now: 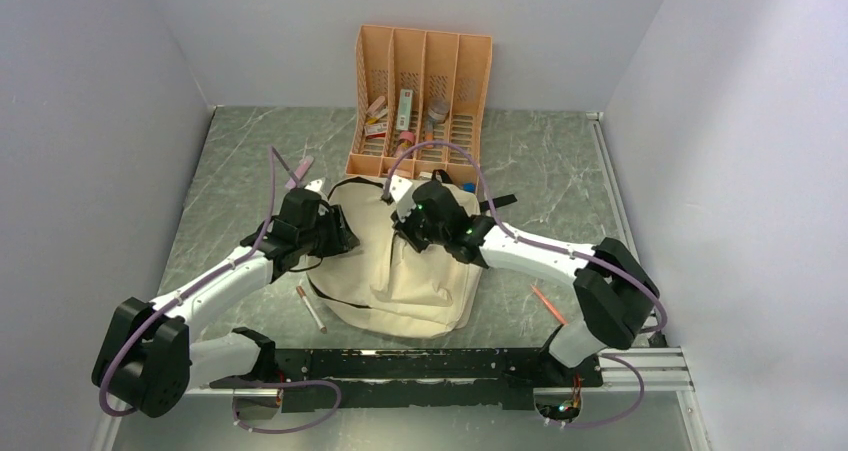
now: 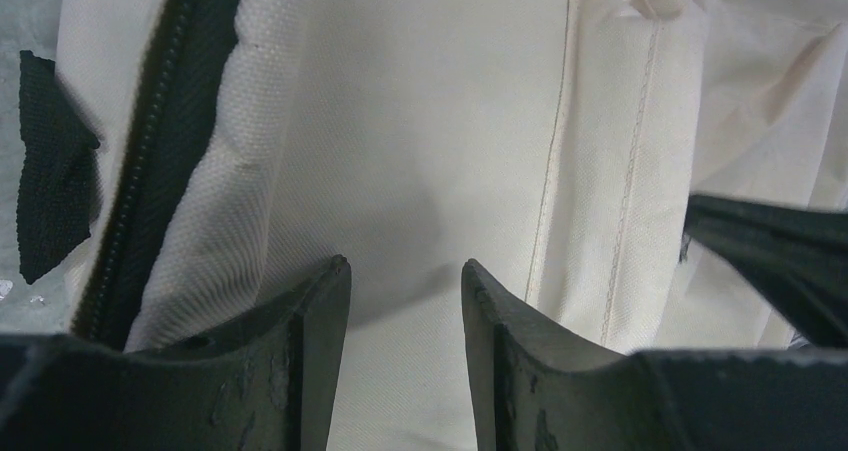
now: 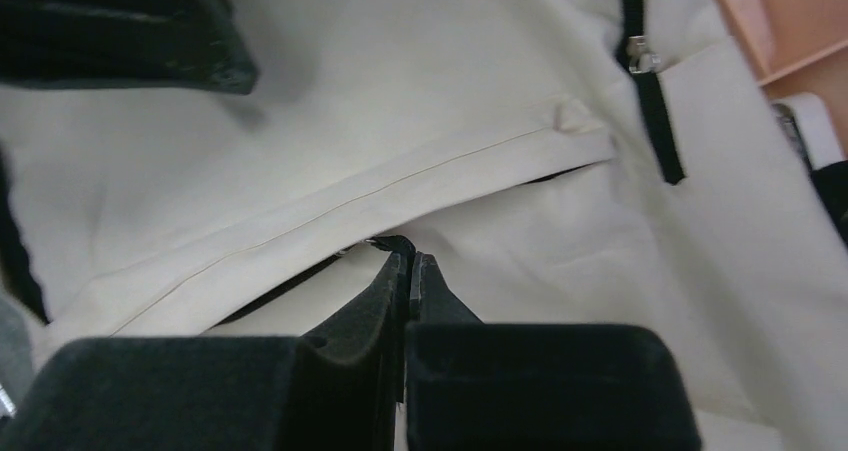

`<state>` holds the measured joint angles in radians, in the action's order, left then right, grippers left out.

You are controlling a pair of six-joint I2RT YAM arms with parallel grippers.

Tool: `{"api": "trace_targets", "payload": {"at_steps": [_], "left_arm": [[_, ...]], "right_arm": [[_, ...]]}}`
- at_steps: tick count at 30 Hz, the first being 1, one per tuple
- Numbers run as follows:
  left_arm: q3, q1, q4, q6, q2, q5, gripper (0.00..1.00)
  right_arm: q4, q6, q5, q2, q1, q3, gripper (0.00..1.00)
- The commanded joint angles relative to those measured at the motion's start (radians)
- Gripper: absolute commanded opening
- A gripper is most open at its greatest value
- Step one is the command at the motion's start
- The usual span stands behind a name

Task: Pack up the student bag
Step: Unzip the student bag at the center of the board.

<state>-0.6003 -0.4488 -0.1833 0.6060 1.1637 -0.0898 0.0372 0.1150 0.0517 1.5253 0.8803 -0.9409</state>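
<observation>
While both my arms reach forward from the near edge of the table and angle inward, they meet over the student bag, which lies flat in the middle of the table. My left gripper hangs low over the bag's left side, fingers parted, with only cream fabric showing between them and nothing grasped. My right gripper is clenched tight, its tips at a black-edged slit under a stitched flap. I cannot tell whether anything thin is pinched there. Only the wrist views show the stitching. Only the overhead view shows a white pen beside the bag's left edge, an orange pen to its right, and the whole orange organiser by the far wall.
</observation>
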Motion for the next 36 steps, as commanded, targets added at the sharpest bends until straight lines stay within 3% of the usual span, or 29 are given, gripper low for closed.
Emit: {"api": "trace_targets", "payload": {"at_steps": [1, 13, 14, 18, 28, 31, 36], "left_arm": [[0.002, -0.01, 0.021, -0.018, -0.003, 0.004, 0.5], [-0.102, -0.142, 0.031, -0.091, -0.044, 0.037, 0.62], [-0.123, -0.198, 0.038, -0.098, -0.023, 0.073, 0.67], [-0.154, -0.272, 0.046, -0.101, 0.041, 0.135, 0.71], [-0.18, -0.331, 0.072, -0.104, 0.192, 0.252, 0.74], [-0.178, -0.339, 0.071, -0.102, 0.219, 0.262, 0.67], [-0.146, -0.341, 0.06, -0.091, 0.194, 0.263, 0.36]], "right_arm": [[-0.011, 0.049, -0.049, 0.045, -0.068, -0.055, 0.0], [0.017, 0.007, -0.07, 0.21, -0.182, -0.192, 0.0], [0.015, -0.014, -0.057, 0.223, -0.198, -0.206, 0.0], [-0.005, -0.039, -0.026, 0.226, -0.204, -0.212, 0.0], [-0.027, -0.075, 0.017, 0.188, -0.215, -0.184, 0.0], [-0.033, -0.086, 0.021, 0.176, -0.224, -0.174, 0.0], [-0.033, -0.097, -0.019, 0.186, -0.238, -0.185, 0.0]]}}
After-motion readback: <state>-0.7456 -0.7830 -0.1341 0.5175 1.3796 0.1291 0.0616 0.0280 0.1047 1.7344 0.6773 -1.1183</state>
